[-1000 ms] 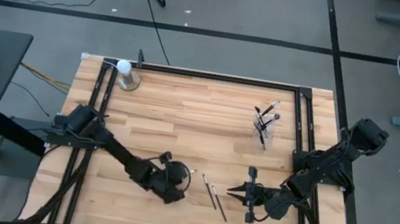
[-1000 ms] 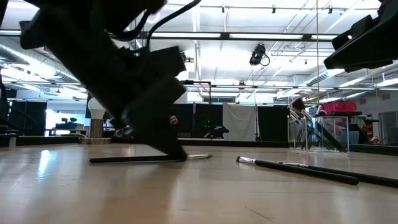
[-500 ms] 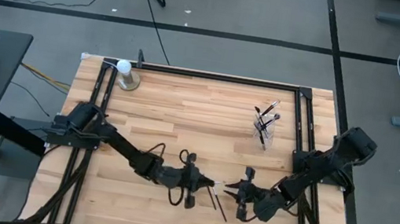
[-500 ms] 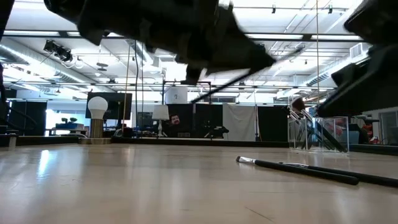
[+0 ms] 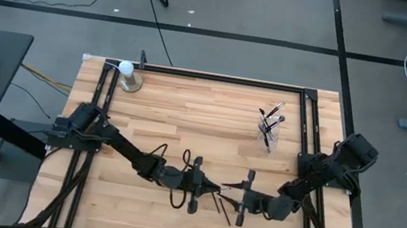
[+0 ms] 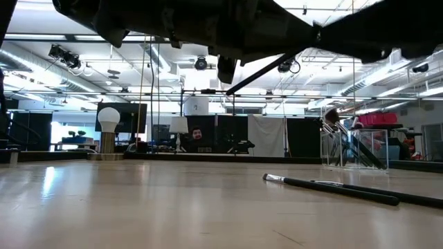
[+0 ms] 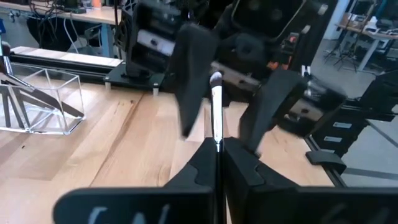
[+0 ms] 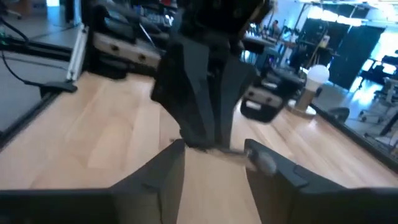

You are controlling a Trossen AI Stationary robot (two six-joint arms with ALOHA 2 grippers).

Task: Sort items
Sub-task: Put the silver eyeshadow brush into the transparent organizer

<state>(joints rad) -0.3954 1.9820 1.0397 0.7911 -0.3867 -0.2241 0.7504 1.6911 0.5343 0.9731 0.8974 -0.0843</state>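
My left gripper (image 5: pixel 207 186) is shut on a thin dark brush (image 7: pixel 216 112) and holds it above the table's near middle. In the low view the brush (image 6: pixel 266 68) slants upward in the air. My right gripper (image 5: pixel 228 195) faces the left one and is open. Its two fingers (image 7: pixel 193 81) stand on either side of the brush's pale tip (image 7: pixel 216 78). Two more dark brushes (image 5: pixel 219 203) lie flat on the wood just below the grippers. Several others stand in a clear cup (image 5: pixel 268 129) at the far right. My left gripper pinches the brush's shaft (image 7: pixel 216 143) between its two fingertips. The fingers lie about level and come from the table's left. The brush sticks out ahead of them toward my right gripper, lifted clear of the table. Whether my right gripper touches the brush's tip I cannot tell.
A white bulb on a metallic base (image 5: pixel 126 75) stands at the far left corner. Dark rails (image 5: pixel 311 122) run along the table's left and right sides. Bare wood (image 5: pixel 186 120) stretches across the table's middle and far part.
My left gripper has risen from the table with the brush, tipped from pointing down to about level and swung toward the right gripper. The brush is lifted clear and slants in the air. My right gripper has moved toward the table's left and opened around the brush's tip.
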